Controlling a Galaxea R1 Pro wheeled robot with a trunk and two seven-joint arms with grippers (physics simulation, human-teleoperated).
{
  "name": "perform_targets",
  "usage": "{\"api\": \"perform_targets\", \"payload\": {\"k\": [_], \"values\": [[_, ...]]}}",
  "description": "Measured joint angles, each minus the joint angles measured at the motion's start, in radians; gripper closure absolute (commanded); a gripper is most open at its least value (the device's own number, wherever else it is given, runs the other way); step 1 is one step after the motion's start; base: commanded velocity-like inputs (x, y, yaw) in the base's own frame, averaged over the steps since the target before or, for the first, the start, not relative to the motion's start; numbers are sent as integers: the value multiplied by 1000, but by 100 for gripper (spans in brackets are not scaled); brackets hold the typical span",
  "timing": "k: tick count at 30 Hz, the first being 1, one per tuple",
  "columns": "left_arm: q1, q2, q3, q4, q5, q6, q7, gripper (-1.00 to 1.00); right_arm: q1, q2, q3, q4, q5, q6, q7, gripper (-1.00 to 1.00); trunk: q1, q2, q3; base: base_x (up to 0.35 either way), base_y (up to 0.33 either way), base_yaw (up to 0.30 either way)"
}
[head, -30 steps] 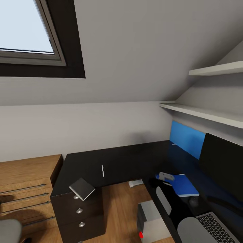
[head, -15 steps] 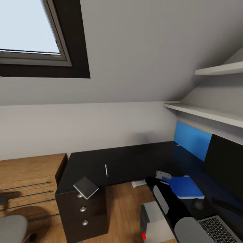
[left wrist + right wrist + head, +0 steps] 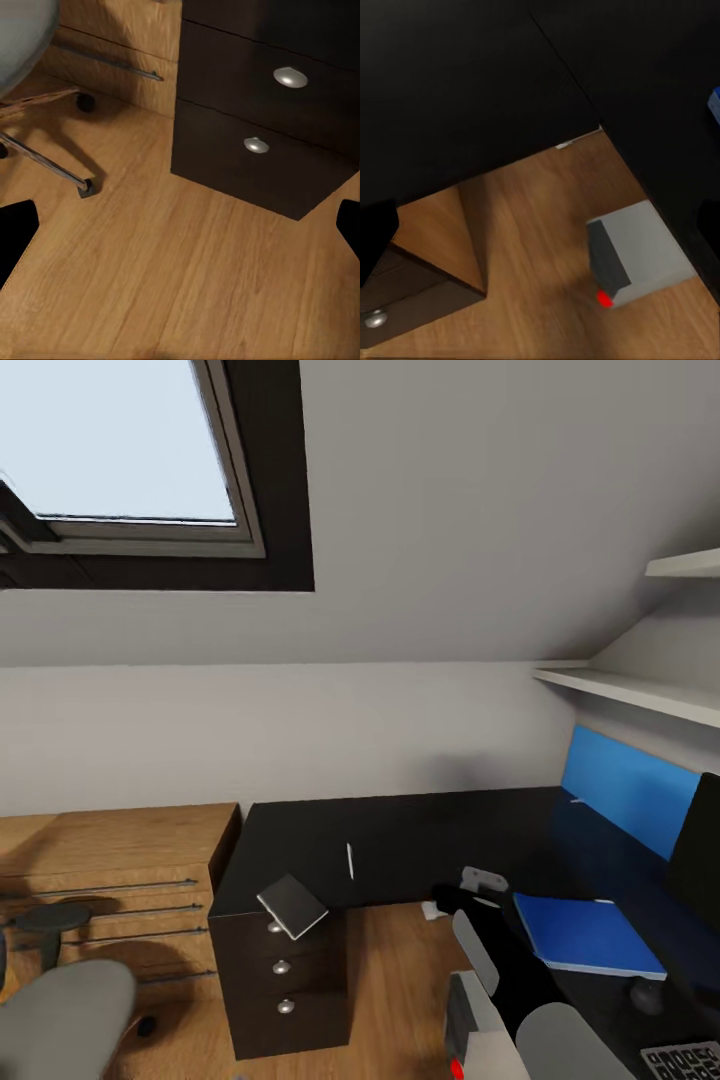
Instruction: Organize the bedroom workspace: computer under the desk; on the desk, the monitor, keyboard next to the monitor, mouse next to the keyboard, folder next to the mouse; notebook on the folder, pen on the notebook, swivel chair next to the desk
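**Bedroom workspace: items on and around the L-shaped bench**

Folder (image 3: pixel 588 935): flat blue rectangle, smooth cover, lying on the right wing of the bench (image 3: pixel 420 840), a matte black L-shaped top.
Mouse (image 3: pixel 648 994): small dark rounded form, just near of the folder.
Keyboard (image 3: pixel 685 1061): grey keys, cut by the near right corner of the head view.
Monitor (image 3: pixel 697 860): black slab at the right edge, before a blue wall panel (image 3: pixel 625 785).
Notebook (image 3: pixel 293 906): thin grey square, tilted over the bench's near left corner, above the drawers (image 3: pixel 259 112), which are dark with round metal knobs.
Pen (image 3: pixel 349 860): slim white stick, right of the notebook.
Computer (image 3: pixel 637 253): grey box with dark front and a red light, on the wooden floor (image 3: pixel 172 277) beside the bench.
Swivel chair (image 3: pixel 55 1010): pale grey seat, near left; metal legs and castors on the floor.
Wooden dresser (image 3: pixel 110 880): left of the bench.
Left gripper (image 3: pixel 180 232): jaws spread wide, holding nothing.
Right gripper (image 3: pixel 544 240): jaws spread wide, holding nothing.
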Motion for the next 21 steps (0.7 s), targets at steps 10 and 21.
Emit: {"api": "perform_targets", "payload": {"k": [10, 21], "values": [[0, 0, 0, 0, 0, 0, -1, -100, 1, -2, 81, 1, 2, -3, 1, -100, 0, 0, -5, 0, 262, 85], [0, 0, 0, 0, -1, -1, 0, -100, 4, -3, 181, 4, 3, -27, 3, -100, 0, 0, -5, 0, 257, 7]]}}
